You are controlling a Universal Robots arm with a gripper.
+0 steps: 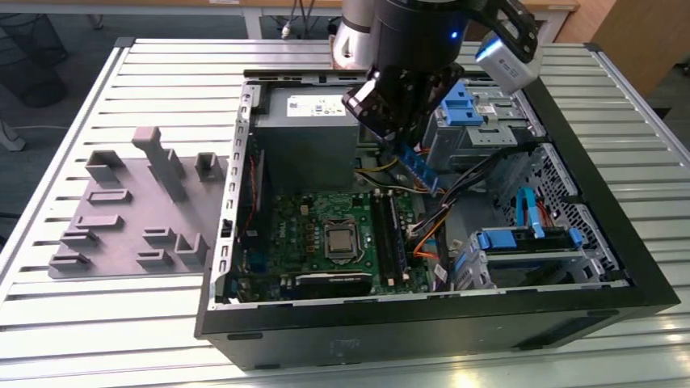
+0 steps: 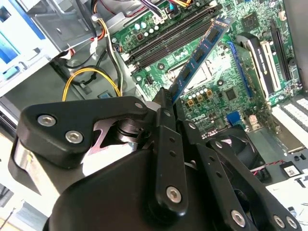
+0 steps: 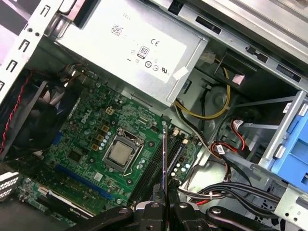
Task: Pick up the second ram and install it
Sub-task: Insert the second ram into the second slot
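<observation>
Gripping the second ram (image 2: 199, 54) in closed gripper (image 1: 401, 139) fingers. Hovering above the motherboard (image 1: 323, 212), inside the open computer case (image 1: 453, 319).

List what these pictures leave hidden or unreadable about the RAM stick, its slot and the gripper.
- Gripped end of the second ram: hidden between the gripper's fingers in the second wrist view.
- The stick's chip faces: it shows edge-on in the first wrist view.
- Motherboard slots: too small in the exterior view to tell whether one is filled.
</observation>
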